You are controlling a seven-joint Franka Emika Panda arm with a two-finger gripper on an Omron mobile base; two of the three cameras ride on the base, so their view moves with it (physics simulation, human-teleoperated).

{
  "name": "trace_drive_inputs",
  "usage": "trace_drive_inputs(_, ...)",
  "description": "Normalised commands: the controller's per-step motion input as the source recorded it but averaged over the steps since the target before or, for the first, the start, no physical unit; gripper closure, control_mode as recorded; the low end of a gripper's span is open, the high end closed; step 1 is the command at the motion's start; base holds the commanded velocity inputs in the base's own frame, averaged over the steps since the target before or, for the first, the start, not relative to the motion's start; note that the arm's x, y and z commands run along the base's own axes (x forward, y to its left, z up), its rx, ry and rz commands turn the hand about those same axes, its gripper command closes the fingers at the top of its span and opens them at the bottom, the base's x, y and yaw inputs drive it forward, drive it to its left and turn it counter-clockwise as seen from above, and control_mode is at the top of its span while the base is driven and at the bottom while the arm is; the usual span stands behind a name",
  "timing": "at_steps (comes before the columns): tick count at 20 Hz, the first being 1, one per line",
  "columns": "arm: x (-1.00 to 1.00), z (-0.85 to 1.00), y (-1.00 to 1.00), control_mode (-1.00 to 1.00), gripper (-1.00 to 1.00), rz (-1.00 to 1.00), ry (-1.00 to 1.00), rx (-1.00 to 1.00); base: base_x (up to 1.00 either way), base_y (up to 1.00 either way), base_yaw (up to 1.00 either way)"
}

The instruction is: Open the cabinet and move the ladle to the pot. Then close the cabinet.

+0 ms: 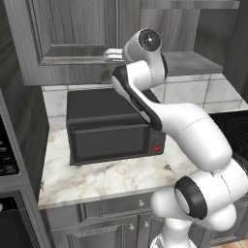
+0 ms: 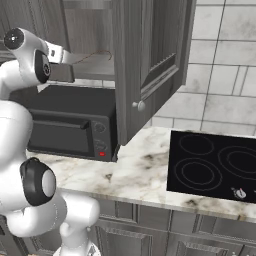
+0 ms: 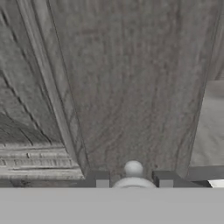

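Left base view: cabinet (image 1: 63, 38) left door shut at upper left, arm reaching its lower right corner; right base view: right door swung open at upper centre, ladle and pot not in view; hand view: tool (image 3: 132, 180) pinching the knob (image 3: 133, 168) at bottom centre, opening unfinished.

Marble counter (image 1: 97, 177): black microwave (image 1: 109, 126) on it; black cooktop (image 2: 215, 167) set in.

The white arm rises from its base, bends at the elbow and reaches up and forward, wrist level. The gripper (image 3: 133, 180) points straight ahead, its two dark fingertips (image 3: 98, 179) set partly apart around a small round knob (image 3: 133, 168)
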Motion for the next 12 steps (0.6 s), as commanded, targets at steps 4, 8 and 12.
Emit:
trace_drive_inputs(4,-0.69,0.11,0.11,-1.0,1.0,0.0,0.0,0.0,0.0,0.0,0.0)
trace_drive_inputs(8,-0.72,0.06,0.19,-1.0,1.0,0.0,0.0,0.0,0.0,0.0,0.0)
trace_drive_inputs(12,-0.64,0.03,0.25,-1.0,1.0,-0.02,0.0,0.0,0.0,0.0,0.0)
